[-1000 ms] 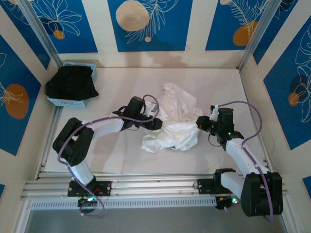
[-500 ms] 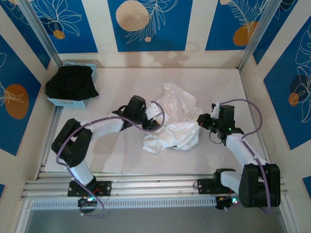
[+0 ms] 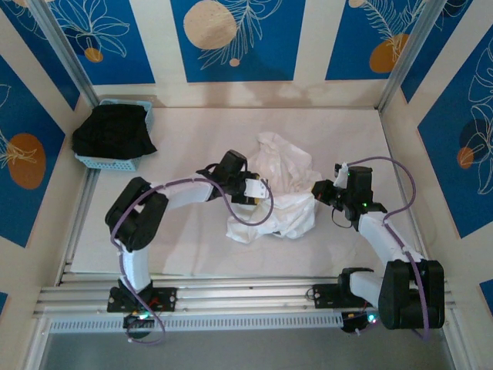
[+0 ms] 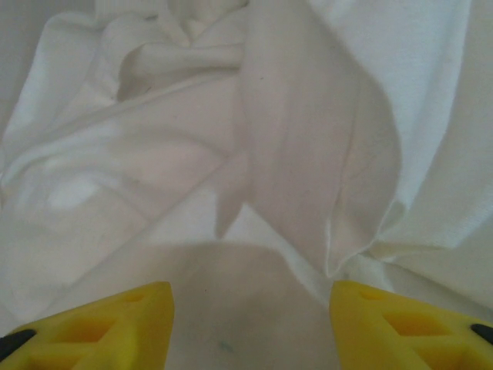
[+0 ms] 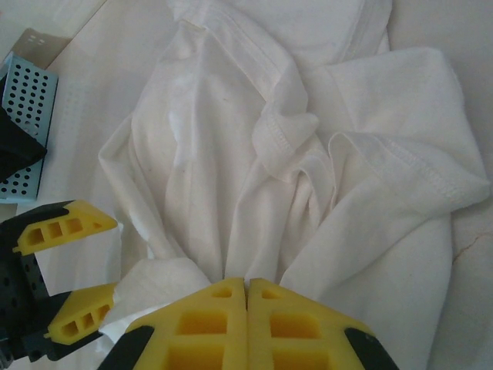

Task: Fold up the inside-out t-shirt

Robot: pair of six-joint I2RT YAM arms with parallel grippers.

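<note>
Pinching a gathered fold of the inside-out t-shirt [image 5: 231,154] in the right gripper [image 5: 246,287], with both yellow fingers pressed flat together and creases fanning out from their tips. Lying crumpled straight ahead of that gripper on the pale table [image 3: 185,239]: white, seams turned outward, with a stitched hem curling off to the right of the clamped fingers.

Poised at the opposite side of the heap with the left gripper [image 4: 250,297], fingers spread apart and closed on nothing. Loose folds of the same cloth directly beneath the gap and ahead of it, with a soft ridge running away from the fingertips.

Seen from the right wrist, placed just to the left of the clamped pair and a little ahead of it, with a small tuck of cloth touching the nearer of the two spread fingers.

Seen from above, flanking the heap on both sides: left gripper over its left edge, right gripper touching its right edge, cloth bunched between the two.

Well apart from the left gripper, back behind its wrist and off toward the wall, a light blue basket [image 3: 108,163] with a black garment [image 3: 114,131] piled in it and spilling over the rim.

Not yet folded: all ridges and hollows, thicker on the side near the arm bases, thinner toward the far edge
</note>
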